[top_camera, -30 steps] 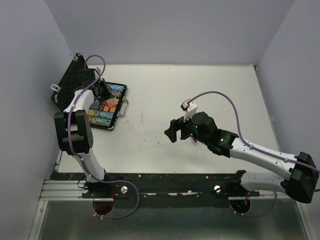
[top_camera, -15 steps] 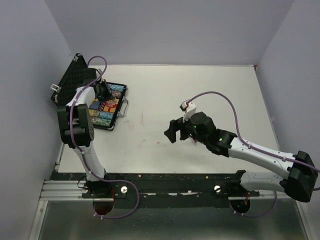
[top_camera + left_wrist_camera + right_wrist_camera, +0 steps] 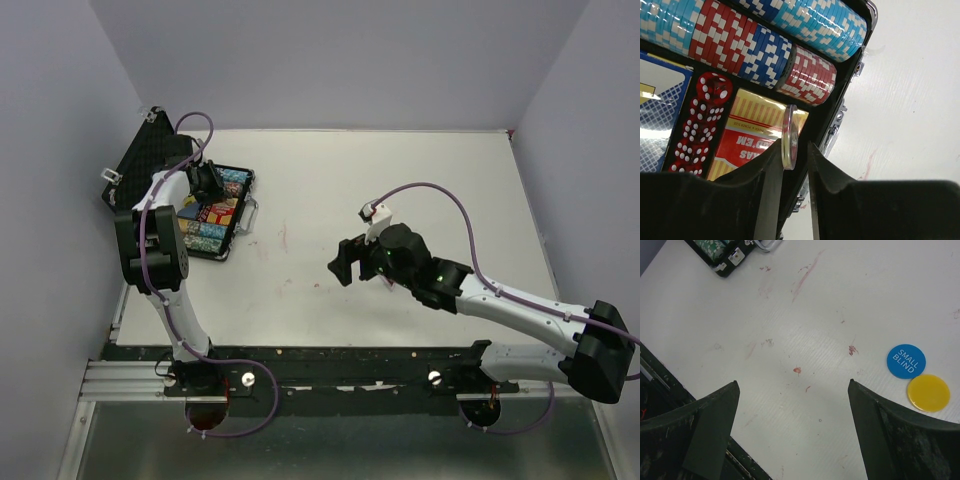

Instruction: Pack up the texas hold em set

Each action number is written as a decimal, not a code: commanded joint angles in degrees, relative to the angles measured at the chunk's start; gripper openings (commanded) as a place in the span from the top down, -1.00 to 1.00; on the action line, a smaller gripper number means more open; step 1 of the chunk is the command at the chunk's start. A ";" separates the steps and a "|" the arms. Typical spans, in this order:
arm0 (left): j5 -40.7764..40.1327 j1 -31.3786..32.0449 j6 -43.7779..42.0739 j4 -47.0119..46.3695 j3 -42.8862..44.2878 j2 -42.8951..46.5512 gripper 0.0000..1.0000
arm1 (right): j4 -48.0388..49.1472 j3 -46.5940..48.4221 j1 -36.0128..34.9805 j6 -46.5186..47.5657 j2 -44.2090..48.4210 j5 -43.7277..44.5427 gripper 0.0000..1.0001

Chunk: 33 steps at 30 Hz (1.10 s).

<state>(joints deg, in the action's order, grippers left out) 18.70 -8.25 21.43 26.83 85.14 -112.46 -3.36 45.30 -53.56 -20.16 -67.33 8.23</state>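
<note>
The black case (image 3: 238, 222) lies open at the far left, its foam lid (image 3: 150, 165) leaning against the wall. My left gripper (image 3: 207, 183) hangs over the case. In the left wrist view its jaws (image 3: 795, 142) stand slightly apart around a pale disc (image 3: 790, 135) held on edge. The disc touches the left finger, with a thin gap to the right one. Below it lie rows of chips (image 3: 765, 45), red dice (image 3: 702, 125) and a card box (image 3: 752, 130). My right gripper (image 3: 343, 263) is wide open and empty above the table (image 3: 792, 385). A blue "SMALL BLIND" disc (image 3: 906, 361) and a yellow disc (image 3: 928, 393) lie to its right.
A corner of the case (image 3: 722, 257) shows at the top left of the right wrist view. Faint red smears mark the white table (image 3: 300, 270). Side walls stand close on the left and right. The black base rail (image 3: 330, 355) runs along the near edge.
The left arm has shifted only slightly and is now still. The right arm has barely moved.
</note>
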 commanded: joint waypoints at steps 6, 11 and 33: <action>-1.47 0.25 -0.34 3.66 2.83 -1.44 -0.14 | -1.65 1.90 -0.32 -0.84 -0.52 -0.41 -0.92; -3.93 0.52 -0.77 4.28 2.83 -0.91 -0.38 | -1.74 1.72 -0.32 -0.75 -0.52 -0.41 -0.92; -7.62 6.49 -4.99 2.52 -1.29 14.72 -0.47 | -8.86 2.25 4.24 -6.55 -3.15 6.11 -0.96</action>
<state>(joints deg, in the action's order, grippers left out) 12.91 -3.99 18.52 29.80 85.38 -104.92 -8.51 46.04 -52.36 -24.49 -68.77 13.72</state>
